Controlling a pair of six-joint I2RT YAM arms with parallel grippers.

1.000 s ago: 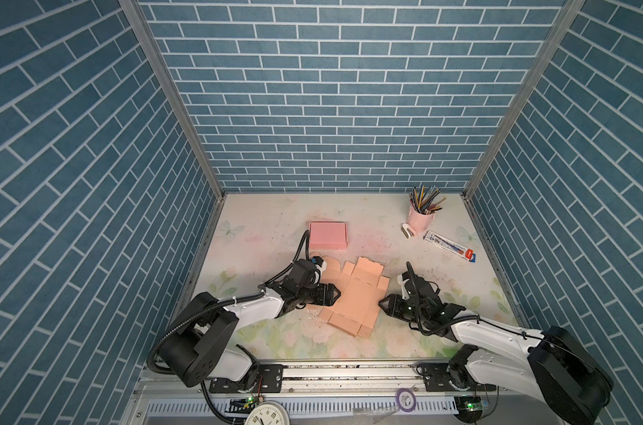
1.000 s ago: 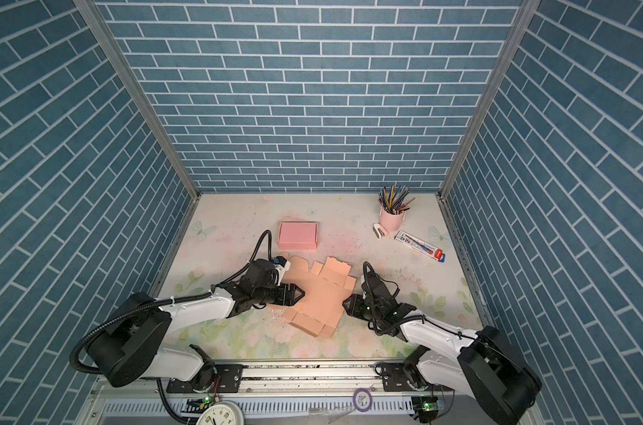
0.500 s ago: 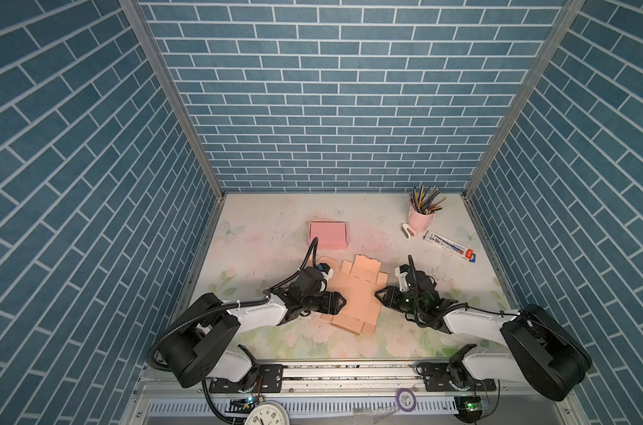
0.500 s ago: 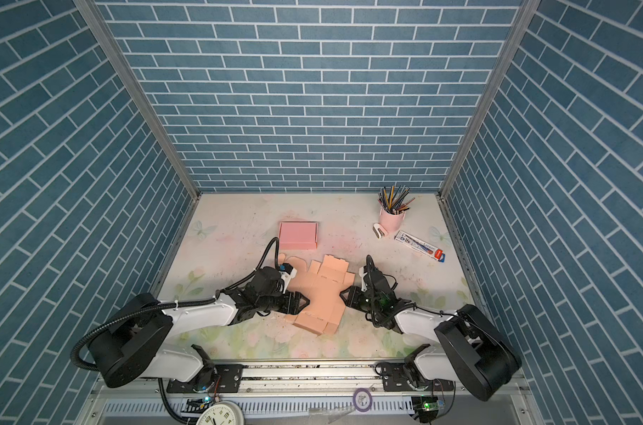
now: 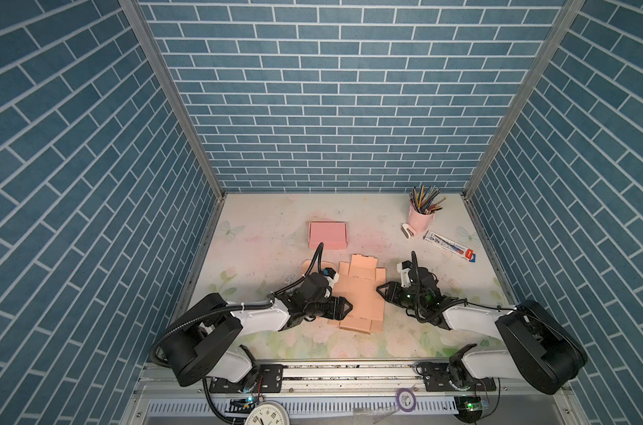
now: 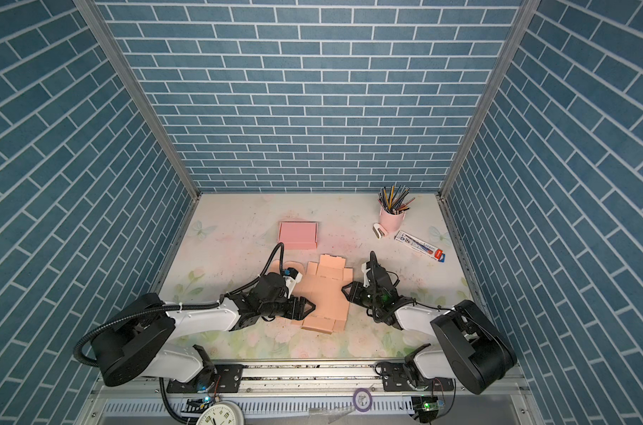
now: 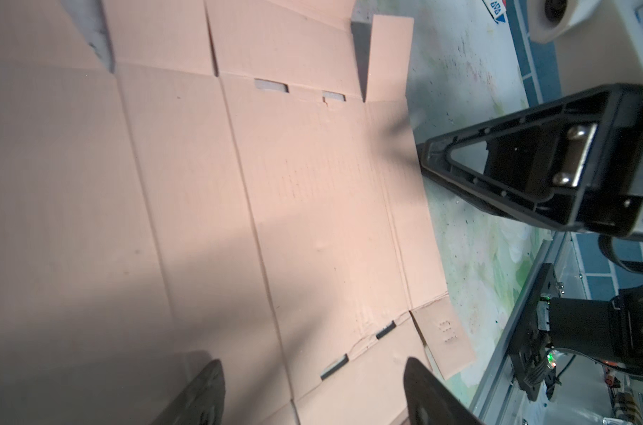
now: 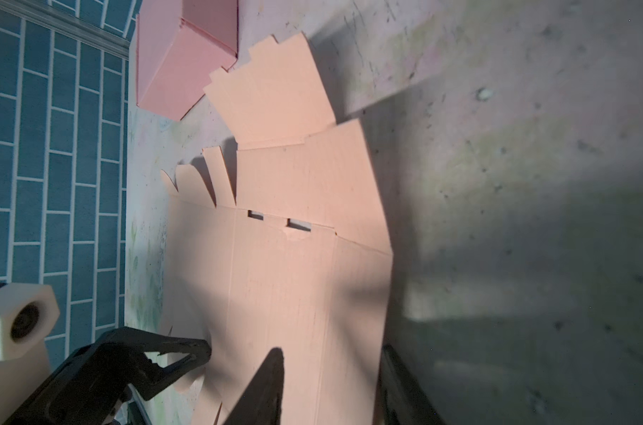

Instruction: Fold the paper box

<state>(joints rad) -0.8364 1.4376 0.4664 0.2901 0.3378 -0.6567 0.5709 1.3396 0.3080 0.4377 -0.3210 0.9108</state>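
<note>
Two empty claws are set at opposite edges of the flat cardboard sheet [image 5: 362,294], the left claw [image 5: 350,307] spread wide, the right claw [image 5: 378,290] half open, likely so its sides can be raised.

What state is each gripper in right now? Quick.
Left gripper: open, over the flat cardboard, holding nothing.
Right gripper: partly open at the cardboard's edge, nothing gripped.

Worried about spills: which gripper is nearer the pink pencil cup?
Right. The right gripper is by the cardboard on the same side as the pencil cup; the left gripper is across the cardboard, farther off.
</note>
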